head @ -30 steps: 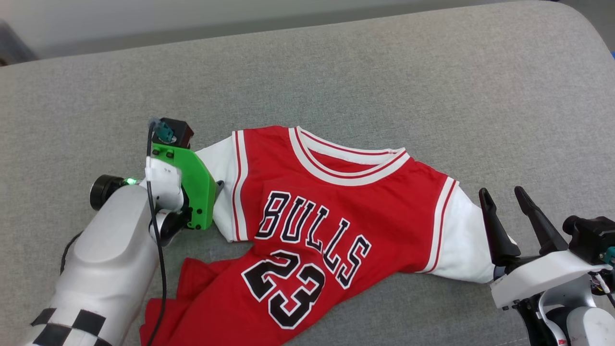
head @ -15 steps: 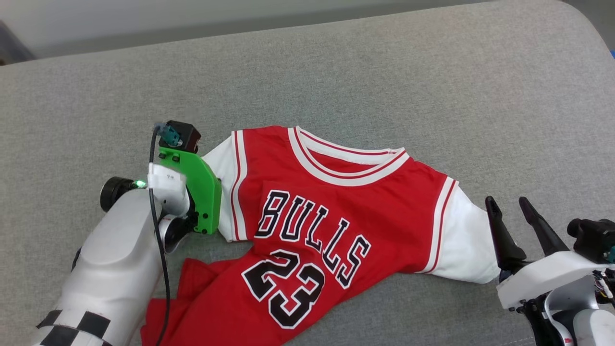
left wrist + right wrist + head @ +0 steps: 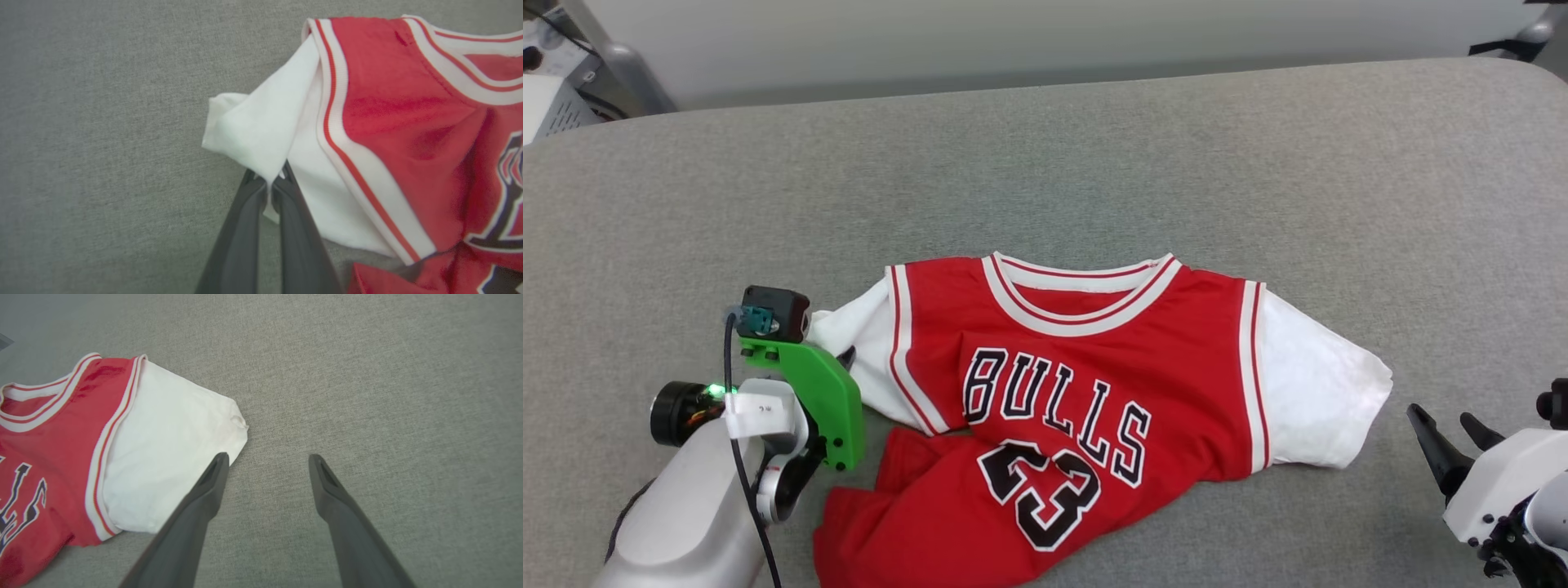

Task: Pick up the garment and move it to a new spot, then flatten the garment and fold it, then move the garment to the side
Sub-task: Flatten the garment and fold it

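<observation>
While your left gripper (image 3: 270,183) pinches the white sleeve (image 3: 261,134) at lower centre of its wrist view | right gripper (image 3: 268,458) gapes empty beside the other sleeve (image 3: 171,449) | garment (image 3: 1094,367) lies mid-frame on cushion (image 3: 1094,163) | soft, light, limp: take sleeve hems, expect sag

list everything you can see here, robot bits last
garment: one, red with white sleeves and black "BULLS 23" print, lying front up on the middle of the surface, lower part rumpled
padded surface: one, grey, under the garment
metal leg: one, grey, beyond the surface's far left corner
box: one, white, beside that leg
left gripper: one, dark fingers, shut on the edge of one white sleeve
right gripper: one, dark fingers, open, over bare surface beside the other sleeve
</observation>
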Tool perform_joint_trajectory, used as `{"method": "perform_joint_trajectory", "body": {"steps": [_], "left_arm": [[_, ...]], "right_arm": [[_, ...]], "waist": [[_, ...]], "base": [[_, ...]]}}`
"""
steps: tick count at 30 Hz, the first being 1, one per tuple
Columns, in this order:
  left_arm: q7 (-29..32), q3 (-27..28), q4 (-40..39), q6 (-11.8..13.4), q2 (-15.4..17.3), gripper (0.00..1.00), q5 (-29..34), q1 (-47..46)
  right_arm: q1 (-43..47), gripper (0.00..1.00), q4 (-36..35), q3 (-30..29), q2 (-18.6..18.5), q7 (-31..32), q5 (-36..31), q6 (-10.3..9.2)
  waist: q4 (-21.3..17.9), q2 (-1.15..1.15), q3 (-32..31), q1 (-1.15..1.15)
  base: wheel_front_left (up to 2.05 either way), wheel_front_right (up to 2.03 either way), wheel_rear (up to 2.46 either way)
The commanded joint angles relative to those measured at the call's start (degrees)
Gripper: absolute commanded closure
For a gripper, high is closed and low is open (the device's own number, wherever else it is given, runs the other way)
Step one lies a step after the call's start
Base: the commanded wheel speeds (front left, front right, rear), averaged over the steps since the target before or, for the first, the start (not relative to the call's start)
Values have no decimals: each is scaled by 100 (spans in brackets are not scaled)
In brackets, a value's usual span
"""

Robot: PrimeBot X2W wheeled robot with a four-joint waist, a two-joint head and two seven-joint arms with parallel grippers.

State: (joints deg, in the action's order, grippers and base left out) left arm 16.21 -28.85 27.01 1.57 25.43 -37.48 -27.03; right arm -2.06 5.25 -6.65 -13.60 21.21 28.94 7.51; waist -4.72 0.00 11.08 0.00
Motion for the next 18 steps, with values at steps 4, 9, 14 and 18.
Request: {"method": "perform_joint_trajectory", "body": {"steps": [4,9,14,18], "left_arm": [[129,7,-839,267,162,100,-8,438],[293,-12,-1832,541,267,100,76,565],[323,-45,-2115,620,244,100,130,494],[324,-66,-2163,621,198,100,98,479]], "right_arm": [[-338,0,75,119,-239,746,187,-2],[-1028,0,468,414,-520,1569,112,-2],[-1503,0,1100,780,-586,1727,40,-2],[-1578,0,1581,1145,-476,1994,69,-2]], "waist": [[345,0,-42,0],[629,0,293,0],[745,0,523,0],[804,0,606,0]], "base": [[0,0,0],[0,0,0],[0,0,0],[0,0,0]]}}
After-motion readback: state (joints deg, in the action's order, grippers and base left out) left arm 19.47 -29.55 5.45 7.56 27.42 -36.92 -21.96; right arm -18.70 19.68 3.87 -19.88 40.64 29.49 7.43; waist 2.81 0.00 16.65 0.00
